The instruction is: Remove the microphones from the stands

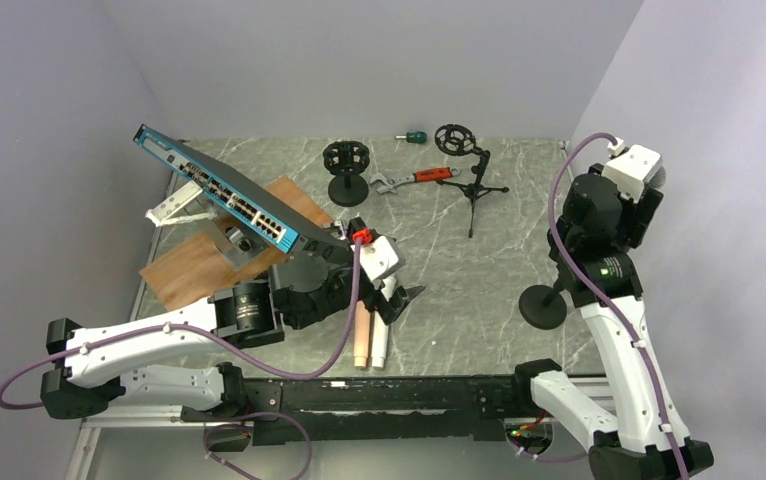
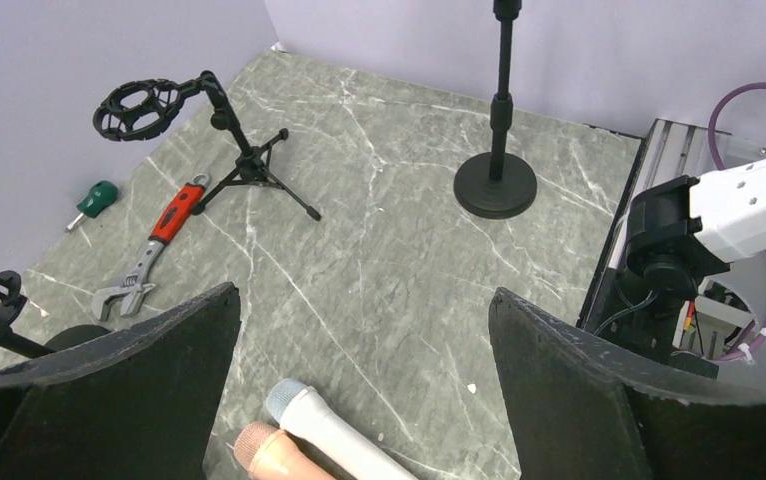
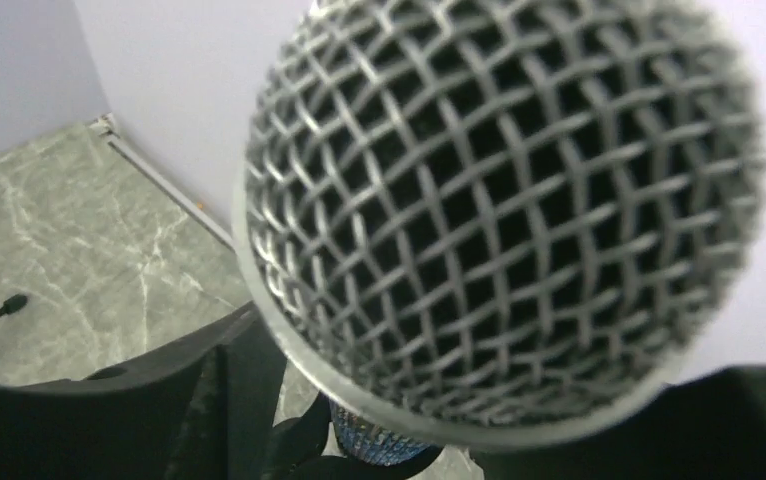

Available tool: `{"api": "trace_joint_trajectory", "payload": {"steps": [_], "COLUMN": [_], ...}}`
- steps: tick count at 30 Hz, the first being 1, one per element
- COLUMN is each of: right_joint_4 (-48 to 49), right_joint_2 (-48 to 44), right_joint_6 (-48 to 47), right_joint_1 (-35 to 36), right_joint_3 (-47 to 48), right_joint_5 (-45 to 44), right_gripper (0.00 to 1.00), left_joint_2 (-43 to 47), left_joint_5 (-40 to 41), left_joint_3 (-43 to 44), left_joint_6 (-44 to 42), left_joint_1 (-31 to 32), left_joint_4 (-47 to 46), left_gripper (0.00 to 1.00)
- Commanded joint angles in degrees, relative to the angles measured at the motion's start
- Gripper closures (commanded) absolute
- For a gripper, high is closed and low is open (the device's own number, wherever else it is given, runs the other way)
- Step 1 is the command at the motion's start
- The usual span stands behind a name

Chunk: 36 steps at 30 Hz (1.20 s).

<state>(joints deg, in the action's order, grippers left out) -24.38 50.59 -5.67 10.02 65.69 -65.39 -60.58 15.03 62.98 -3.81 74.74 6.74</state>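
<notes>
Right wrist view: microphone (image 3: 499, 220) sits between right gripper (image 3: 499, 400) jaws, clamping cannot be determined; left gripper (image 2: 362, 300) jaws stand apart.

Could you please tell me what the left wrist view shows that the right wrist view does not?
Only the left wrist view shows a whole tripod stand, a wrench, a screwdriver, a round-base stand, and a white mic and a tan mic lying on the table. Only the right wrist view shows the mesh head of a microphone, close up and filling most of the frame. Both show the table and the wall.
</notes>
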Motion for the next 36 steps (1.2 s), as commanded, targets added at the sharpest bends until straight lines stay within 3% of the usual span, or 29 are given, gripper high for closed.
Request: {"api": "trace_joint_trajectory", "payload": {"steps": [1,11,18,23,30,36], "right_joint_4": [-0.89,-8.61,-3.57,2.01,4.9,0.14], "right_joint_2": [-0.15,-0.62,-3.57,-3.39,-1.7,4.91], "right_joint_6": [3.11,10.82,15.11,19.57,19.69,18.08], "right_joint_1": [-0.63,-0.63,-0.53,0.4,9.15,21.39], "right_joint_3": [-0.47,2.55,0.88,-0.87,-0.2,5.99], "right_joint_5": [5.09,36.91,61.12,71.98,65.76,47.4], "right_gripper": [0.45,0.98,1.0,1.0,1.0,1.0], "left_joint_2": [2.2,1.44,0.35,-0.8,-3.98,-6.36], "left_joint_5": [1.64,1.02,0.9,0.49,1.58,1.52], "left_joint_3": [0.0,0.32,0.21,0.06,-0.49,-0.07], "left_joint_6": [-0.48,-0.24,0.01,0.47,0.65,3.29], "left_joint_1": [0.66,0.8,0.8,0.85,0.85,0.84], "left_joint_4": [-1.77,-1.38,-1.56,-1.55,-2.21,-1.84], "left_gripper": [0.03,0.03,0.03,0.03,0.02,0.01]}}
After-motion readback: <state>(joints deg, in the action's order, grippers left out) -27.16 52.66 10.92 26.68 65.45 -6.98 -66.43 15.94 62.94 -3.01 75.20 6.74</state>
